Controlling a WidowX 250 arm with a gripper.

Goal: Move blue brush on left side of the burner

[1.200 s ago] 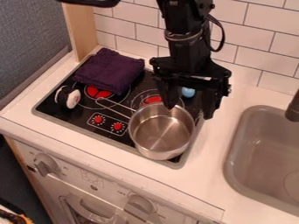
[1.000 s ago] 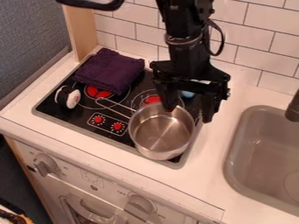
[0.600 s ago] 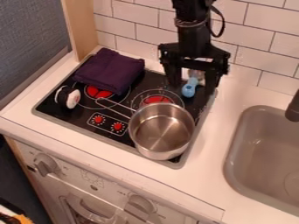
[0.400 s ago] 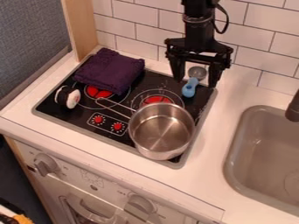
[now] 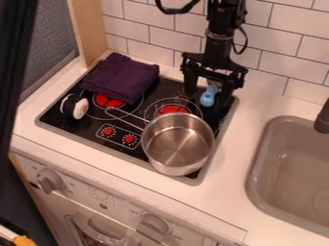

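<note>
While the black hand (image 5: 206, 99) hangs over the back right part of the stove (image 5: 154, 91), its two fingers are spread apart, one each side of the blue brush (image 5: 207, 99), and it has hold of nothing. Brush is on the stove, blue handle toward the camera, other end partly hidden behind the hand.

Stove's black glass with a grey rim, set in a white desk (image 5: 260, 202), with a white tiled wall (image 5: 283, 53) behind and a wooden post (image 5: 90, 33) at the back left. Grey sink (image 5: 289, 168) off to the right, dark tap (image 5: 322, 117) at its edge.

As for stuff in the way, the steel pot (image 5: 178, 144) takes up the front right, its handle sticking out left between the burners, and the folded purple cloth (image 5: 120, 77) crowds the back left.

Count: one brush, one pot, one cloth, one round black-and-white thing (image 5: 75, 106) at the left, two red burners (image 5: 172, 111), two red dials (image 5: 108, 130).
</note>
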